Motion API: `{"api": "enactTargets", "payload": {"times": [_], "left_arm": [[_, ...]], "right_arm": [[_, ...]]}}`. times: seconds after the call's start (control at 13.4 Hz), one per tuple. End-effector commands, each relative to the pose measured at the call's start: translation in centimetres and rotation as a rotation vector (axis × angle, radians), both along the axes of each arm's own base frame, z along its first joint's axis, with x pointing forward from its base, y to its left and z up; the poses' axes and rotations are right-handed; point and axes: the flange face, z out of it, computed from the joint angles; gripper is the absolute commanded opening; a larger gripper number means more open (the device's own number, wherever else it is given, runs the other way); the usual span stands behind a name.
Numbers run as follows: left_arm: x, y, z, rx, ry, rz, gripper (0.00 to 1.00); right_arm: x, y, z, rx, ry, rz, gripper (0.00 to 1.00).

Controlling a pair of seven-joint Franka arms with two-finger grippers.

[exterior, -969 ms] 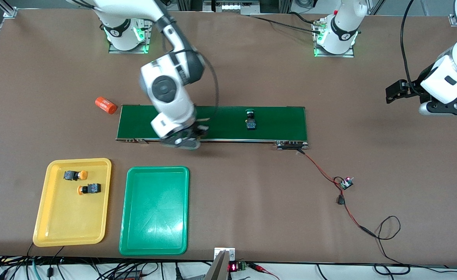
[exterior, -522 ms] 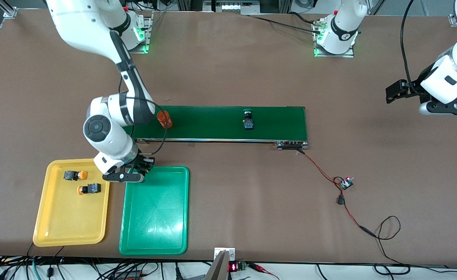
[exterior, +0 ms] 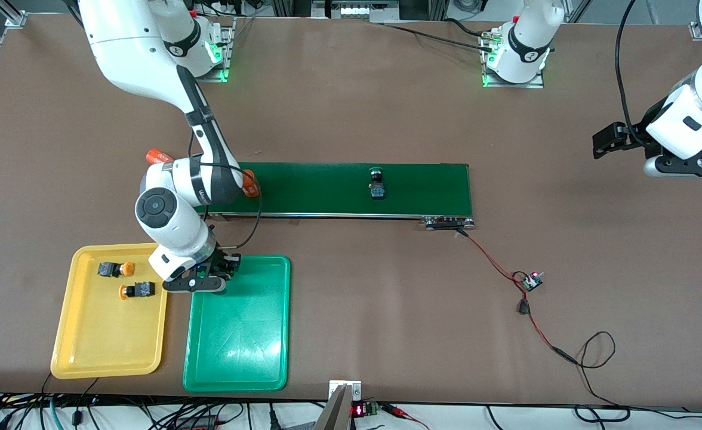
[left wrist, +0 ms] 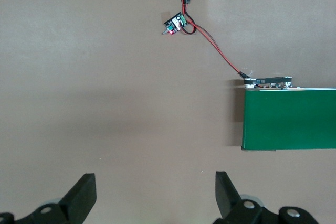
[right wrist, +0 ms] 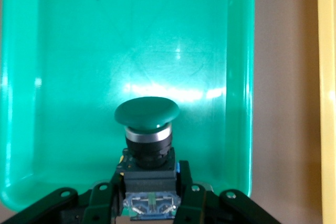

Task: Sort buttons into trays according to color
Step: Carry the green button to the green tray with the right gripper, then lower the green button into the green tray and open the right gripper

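Now a green-capped button (right wrist: 147,145) is held clamped in the right gripper (exterior: 208,278) over the green tray (exterior: 267,358), at its edge nearest the conveyor belt (exterior: 422,188). It should be lowered well inside the rim before being released. Well apart from the tray, the left gripper (left wrist: 152,195) is kept waiting, fingers spread.

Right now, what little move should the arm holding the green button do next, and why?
Probably lower and open. The right gripper is shut on the green-capped push-button switch, over a corner of the shallow green plastic tray. That tray holds nothing yet, and both orange-capped buttons lie in the yellow plastic tray.
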Motion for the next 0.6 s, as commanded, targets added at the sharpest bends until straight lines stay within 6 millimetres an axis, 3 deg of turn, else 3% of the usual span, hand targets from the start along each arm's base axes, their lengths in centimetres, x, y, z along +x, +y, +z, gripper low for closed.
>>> {"api": "enactTargets", "payload": {"times": [0.0, 0.37, 0.45, 0.52], "left_arm": [[-0.2, 0.0, 0.7, 0.007, 0.002, -0.012, 1.00], [-0.1, 0.0, 0.8, 0.006, 0.000, -0.012, 1.00], [-0.1, 0.0, 0.8, 0.007, 0.000, -0.012, 1.00], [-0.2, -0.1, 0.7, 0.007, 0.002, -0.013, 1.00]], "right_arm": [[0.9, -1.3, -2.9, -0.020, 0.004, 0.039, 0.00], [0.7, -2.7, -3.9, -0.029, 0.044, 0.050, 0.02], [0.7, -2.6, -3.6, -0.026, 0.042, 0.047, 0.45], [0.8, -2.6, -3.3, -0.019, 0.038, 0.037, 0.99]]}}
